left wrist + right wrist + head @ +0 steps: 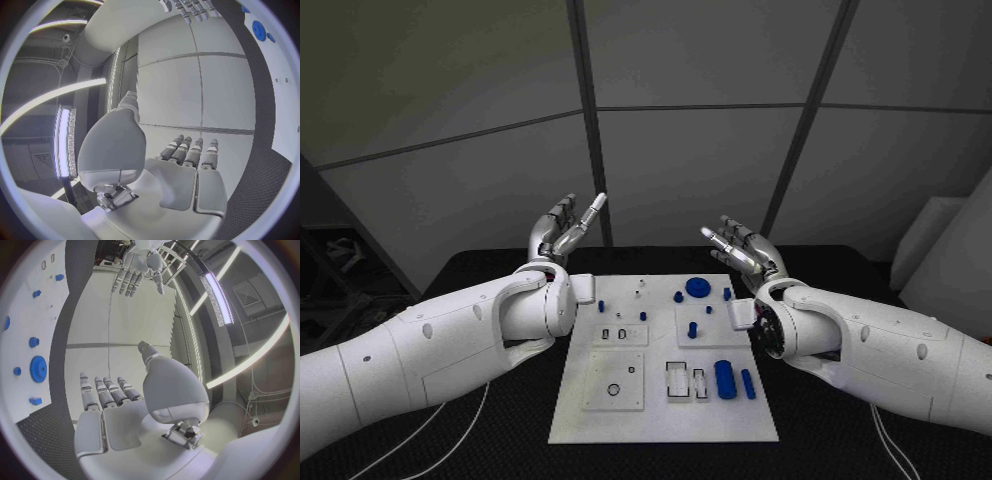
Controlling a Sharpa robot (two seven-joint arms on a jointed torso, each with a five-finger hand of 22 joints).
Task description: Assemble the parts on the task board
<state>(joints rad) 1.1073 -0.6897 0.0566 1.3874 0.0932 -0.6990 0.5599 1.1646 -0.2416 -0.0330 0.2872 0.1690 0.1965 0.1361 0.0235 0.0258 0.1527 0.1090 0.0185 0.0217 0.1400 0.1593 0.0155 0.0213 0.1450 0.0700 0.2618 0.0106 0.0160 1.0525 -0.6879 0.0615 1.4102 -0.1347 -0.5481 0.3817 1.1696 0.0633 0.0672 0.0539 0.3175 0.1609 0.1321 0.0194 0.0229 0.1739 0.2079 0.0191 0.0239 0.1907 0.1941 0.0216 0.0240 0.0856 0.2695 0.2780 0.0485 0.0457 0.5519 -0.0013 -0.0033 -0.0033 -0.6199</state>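
Task board: white plate nearest the viewer, mid-table.
Parts: blue cylinder and thin peg at its near right; blue gear at the far edge.
Black table: surrounds the board.
Left hand: raised, fingers spread, holding nothing.
Right hand: raised, fingers apart, holding nothing.

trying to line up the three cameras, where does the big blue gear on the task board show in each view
Head view: the blue gear lies at the far edge of the task board, between the raised hands.
Left wrist view: gear on the board strip beside the right hand.
Right wrist view: gear on the board strip.
Shared landmark: the white board itself.
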